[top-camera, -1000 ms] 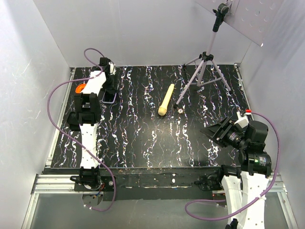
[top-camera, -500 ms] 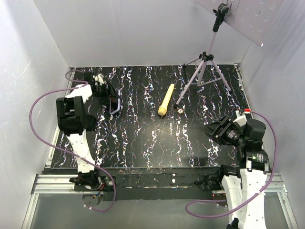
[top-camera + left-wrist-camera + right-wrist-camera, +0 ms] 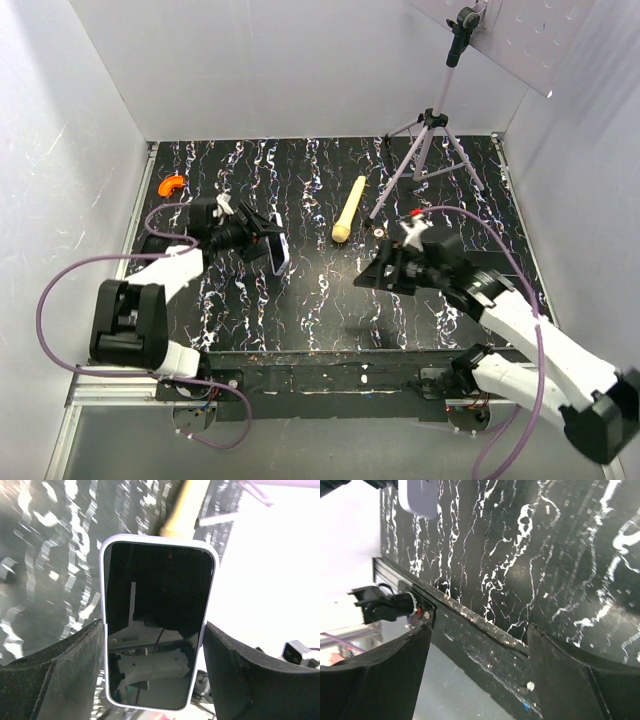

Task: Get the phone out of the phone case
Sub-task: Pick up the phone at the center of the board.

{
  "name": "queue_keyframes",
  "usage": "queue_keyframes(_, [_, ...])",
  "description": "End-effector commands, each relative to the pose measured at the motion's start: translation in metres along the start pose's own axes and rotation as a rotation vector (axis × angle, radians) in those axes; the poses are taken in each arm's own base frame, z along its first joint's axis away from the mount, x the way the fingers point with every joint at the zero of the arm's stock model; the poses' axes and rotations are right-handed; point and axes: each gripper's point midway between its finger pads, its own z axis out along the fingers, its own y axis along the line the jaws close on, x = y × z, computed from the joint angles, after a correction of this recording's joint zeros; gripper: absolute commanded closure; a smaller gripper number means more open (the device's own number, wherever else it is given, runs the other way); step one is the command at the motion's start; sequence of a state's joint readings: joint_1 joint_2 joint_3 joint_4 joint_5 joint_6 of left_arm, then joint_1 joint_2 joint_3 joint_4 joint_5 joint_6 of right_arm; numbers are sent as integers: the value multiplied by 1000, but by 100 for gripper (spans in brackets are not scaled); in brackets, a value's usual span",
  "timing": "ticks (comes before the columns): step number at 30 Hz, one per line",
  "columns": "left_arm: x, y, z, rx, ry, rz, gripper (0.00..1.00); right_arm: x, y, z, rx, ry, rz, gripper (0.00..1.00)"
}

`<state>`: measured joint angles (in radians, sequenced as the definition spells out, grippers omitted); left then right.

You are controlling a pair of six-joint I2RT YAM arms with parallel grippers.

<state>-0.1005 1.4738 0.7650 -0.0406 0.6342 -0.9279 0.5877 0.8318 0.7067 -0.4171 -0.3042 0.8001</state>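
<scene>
1. Plain white walls (image 3: 300,70) close in the back and both sides. A perforated panel (image 3: 520,35) at the top right is cut off by the frame.
2. The surface (image 3: 320,310) is black with white marbled streaks, and a metal rail (image 3: 110,385) edges its near side.
3. A grey tripod (image 3: 430,135) stands at the far right. A cream-yellow stick (image 3: 348,208) lies flat near its feet.
4. The right pincer (image 3: 479,630) hovers right of centre, its fingers spread with nothing between them.
5. The left pincer (image 3: 154,627) pinches the phone (image 3: 279,254) by its two long edges, lifted above the surface left of centre.
6. The phone's glossy screen faces the left wrist and its pale back faces the right arm. Its long axis runs between the fingers, with one short end toward the stick. From above it shows at a slant, but its tilt is hard to judge. The right wrist view cuts it off at the top edge.
7. A small orange piece (image 3: 172,184) lies near the far left edge, too small to identify.
</scene>
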Motion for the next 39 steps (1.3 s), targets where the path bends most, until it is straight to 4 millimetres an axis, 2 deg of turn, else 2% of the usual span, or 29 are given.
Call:
queue_keyframes(1, [12, -54, -20, 184, -104, -148, 100, -37, 56, 29, -38, -171, -206, 16])
queue_keyframes(5, [34, -66, -35, 171, -148, -228, 100, -39, 91, 52, -47, -244, -346, 15])
queue_keyframes(8, [43, -75, -46, 163, -188, -253, 100, -41, 104, 66, -44, -275, -370, 15])
queue_keyframes(12, [58, -76, -52, 131, -182, -319, 100, -43, 126, 79, -65, -326, -406, 19])
queue_keyframes(17, [76, -88, -52, 145, -134, -392, 100, -46, 130, 99, -2, -361, -431, 33])
queue_keyframes(20, [82, -94, -51, 146, -123, -420, 100, -48, 136, 106, 23, -407, -453, 37])
queue_keyframes(25, [83, -105, -54, 159, -128, -418, 100, -39, 126, 113, 55, -417, -434, 39])
queue_keyframes(26, [82, -108, -56, 166, -131, -421, 100, -36, 117, 115, 93, -403, -422, 42])
queue_keyframes(28, [81, -113, -58, 178, -134, -421, 100, -32, 112, 119, 104, -388, -414, 53])
queue_keyframes(32, [77, -118, -65, 195, -158, -438, 100, -26, 113, 117, 76, -378, -388, 76])
queue_keyframes(33, [76, -119, -66, 201, -164, -443, 100, -26, 114, 116, 72, -380, -383, 85])
queue_keyframes(34, [76, -118, -66, 203, -164, -443, 85, -26, 113, 114, 71, -377, -381, 94])
queue_keyframes(35, [75, -120, -67, 211, -169, -435, 54, -26, 114, 110, 70, -378, -373, 99])
queue_keyframes(37, [74, -123, -68, 219, -176, -378, 2, -31, 115, 97, 64, -392, -362, 99])
queue_keyframes(39, [74, -129, -72, 228, -190, -251, 2, -37, 116, 84, 28, -389, -348, 99])
